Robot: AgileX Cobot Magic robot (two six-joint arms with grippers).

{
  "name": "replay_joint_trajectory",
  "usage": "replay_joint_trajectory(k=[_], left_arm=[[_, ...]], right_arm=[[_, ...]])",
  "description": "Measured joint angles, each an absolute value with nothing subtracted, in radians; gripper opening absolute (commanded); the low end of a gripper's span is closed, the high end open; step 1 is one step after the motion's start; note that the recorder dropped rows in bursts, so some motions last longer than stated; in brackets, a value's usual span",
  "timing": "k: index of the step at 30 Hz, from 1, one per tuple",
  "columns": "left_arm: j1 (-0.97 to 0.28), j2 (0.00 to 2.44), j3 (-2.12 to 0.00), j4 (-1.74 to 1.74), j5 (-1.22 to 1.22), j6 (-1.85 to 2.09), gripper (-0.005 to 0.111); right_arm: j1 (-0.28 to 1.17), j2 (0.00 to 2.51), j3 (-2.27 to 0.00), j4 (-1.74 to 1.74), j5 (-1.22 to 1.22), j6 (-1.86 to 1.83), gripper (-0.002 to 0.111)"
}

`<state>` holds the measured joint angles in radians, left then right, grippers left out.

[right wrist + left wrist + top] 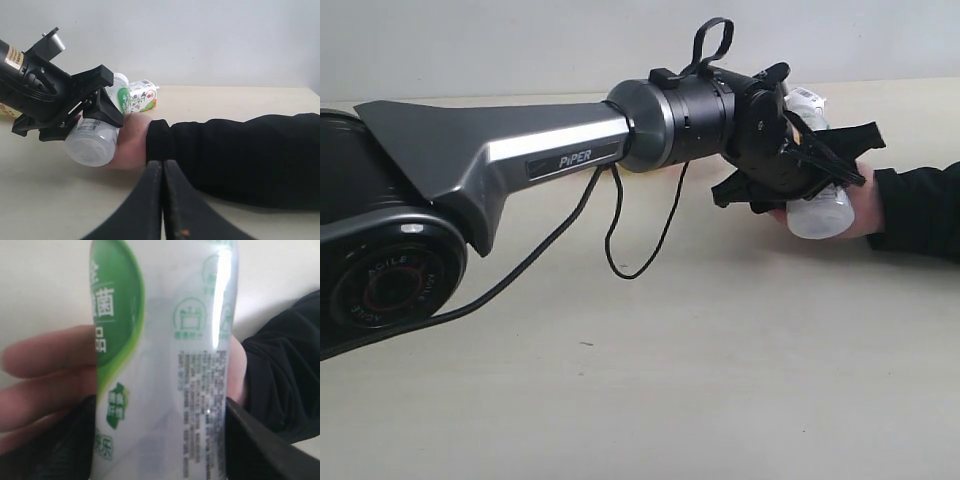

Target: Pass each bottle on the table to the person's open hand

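The left gripper (pixel 805 165) is clamped across a whitish bottle (pixel 817 215), holding it on its side in the person's upturned hand (pixel 865 205) at the right of the table (pixel 670 380). The hand's fingers (pixel 45 357) lie just behind the bottle, and a black sleeve (pixel 920 210) runs off to the right. Farther back lies a second bottle (pixel 142 95) with a printed label. The right gripper (pixel 162 200) has its jaws pressed together, holding nothing.

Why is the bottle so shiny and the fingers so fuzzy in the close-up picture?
Left wrist view: the bottle sits very near the camera, light makes a bright white stripe on it, and the person's hand behind is out of focus. Right wrist view: the right gripper looks dark and blurry up close. Exterior view: soft light, faint shadows.
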<state>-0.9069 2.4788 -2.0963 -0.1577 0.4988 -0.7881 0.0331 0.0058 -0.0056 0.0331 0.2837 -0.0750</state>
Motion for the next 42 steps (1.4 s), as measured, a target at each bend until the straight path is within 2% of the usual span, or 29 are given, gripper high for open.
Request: replay_joint_trajectory(k=[4, 7, 16, 28, 42], left_arm=[[-0.907, 2.479, -2.096, -0.166, 0.509, -0.788, 0.064], [-0.907, 2.479, -2.096, -0.166, 0.513, -0.788, 0.072], [-0.907, 2.479, -2.099, -0.176, 0.513, -0.788, 0.086], [-0.907, 2.470, -2.101, -0.208, 0.544, -0.765, 0.086], [-0.907, 2.352, -2.101, -0.212, 0.676, -0.673, 0.086]], right_arm=[[0.033, 0.006, -0.006, 0.033, 0.284, -0.075, 0.000], [0.033, 0.006, -0.006, 0.033, 0.284, -0.075, 0.000], [0.033, 0.006, -0.006, 0.033, 0.284, -0.075, 0.000], [0.033, 0.006, -0.006, 0.033, 0.284, -0.075, 0.000], [0.033, 0.006, -0.006, 0.033, 0.284, -0.075, 0.000]])
